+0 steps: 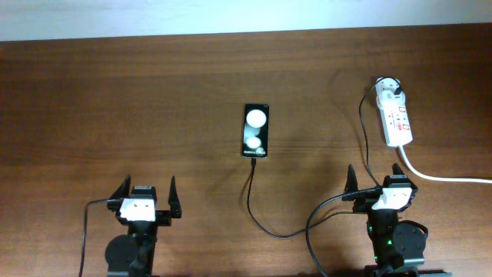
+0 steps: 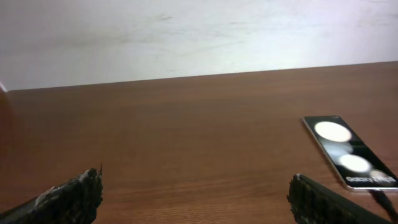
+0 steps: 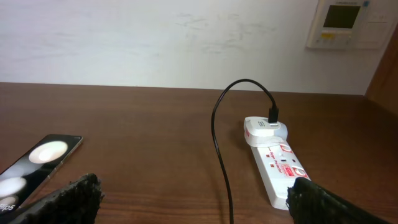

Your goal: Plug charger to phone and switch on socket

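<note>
Black phone, white socket

The phone lies flat and face up near the middle of the table, a slim black slab whose glossy face carries two round white reflections, its long axis running almost straight away from the robot. The charger, a thin black cable, meets the phone's near short edge, runs toward the robot, bends right in a loose loop and climbs back to its white adapter. The adapter sits plugged into the far end of the socket, a white strip with red marks lying at the right, well apart from the phone. Its thick white cord leaves the near end and trails right. The switch positions cannot be read.
</note>
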Action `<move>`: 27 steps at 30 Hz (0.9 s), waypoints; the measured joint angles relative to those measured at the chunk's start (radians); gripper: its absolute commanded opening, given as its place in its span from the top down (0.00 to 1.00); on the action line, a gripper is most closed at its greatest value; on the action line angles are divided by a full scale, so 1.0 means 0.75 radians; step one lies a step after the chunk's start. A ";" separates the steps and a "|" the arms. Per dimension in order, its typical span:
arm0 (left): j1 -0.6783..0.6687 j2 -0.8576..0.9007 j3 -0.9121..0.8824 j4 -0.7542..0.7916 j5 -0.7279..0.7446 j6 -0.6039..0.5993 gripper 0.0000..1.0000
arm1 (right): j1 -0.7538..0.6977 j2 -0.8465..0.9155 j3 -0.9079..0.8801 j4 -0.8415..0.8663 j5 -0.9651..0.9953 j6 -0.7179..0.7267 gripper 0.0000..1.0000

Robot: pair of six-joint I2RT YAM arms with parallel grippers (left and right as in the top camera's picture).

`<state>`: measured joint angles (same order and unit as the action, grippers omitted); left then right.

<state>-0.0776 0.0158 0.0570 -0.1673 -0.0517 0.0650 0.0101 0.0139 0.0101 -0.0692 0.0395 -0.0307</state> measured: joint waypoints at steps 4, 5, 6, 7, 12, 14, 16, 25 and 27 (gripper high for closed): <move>0.072 0.000 -0.001 0.000 -0.001 0.000 0.01 | 0.000 0.000 0.000 0.000 -0.001 0.001 0.02; 0.072 0.000 -0.001 0.000 -0.001 0.000 0.01 | 0.000 0.000 0.000 0.000 -0.001 0.000 0.02; 0.072 0.000 -0.001 0.000 -0.001 0.000 0.01 | 0.000 0.000 0.000 0.000 -0.001 0.000 0.01; 0.072 0.000 -0.001 0.000 -0.001 0.000 0.01 | 0.000 0.000 0.000 0.000 -0.001 0.001 0.02; 0.072 0.000 -0.001 0.000 -0.001 0.000 0.01 | 0.000 0.000 0.000 -0.001 -0.004 0.000 0.01; 0.072 0.000 -0.001 0.000 -0.001 0.000 0.01 | 0.000 0.000 0.000 -0.001 -0.004 0.001 0.02; 0.072 0.000 -0.001 0.000 -0.001 0.000 0.01 | 0.000 0.000 0.000 -0.001 -0.004 0.001 0.02; 0.072 0.000 -0.001 0.000 -0.001 0.000 0.01 | 0.000 0.000 0.000 -0.001 -0.004 0.000 0.02; 0.072 0.000 -0.001 0.000 -0.001 0.000 0.01 | 0.000 0.000 0.000 -0.001 -0.004 0.001 0.02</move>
<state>-0.0235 0.0158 0.0566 -0.1673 -0.0521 0.0650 0.0101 0.0139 0.0101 -0.0700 0.0364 -0.0303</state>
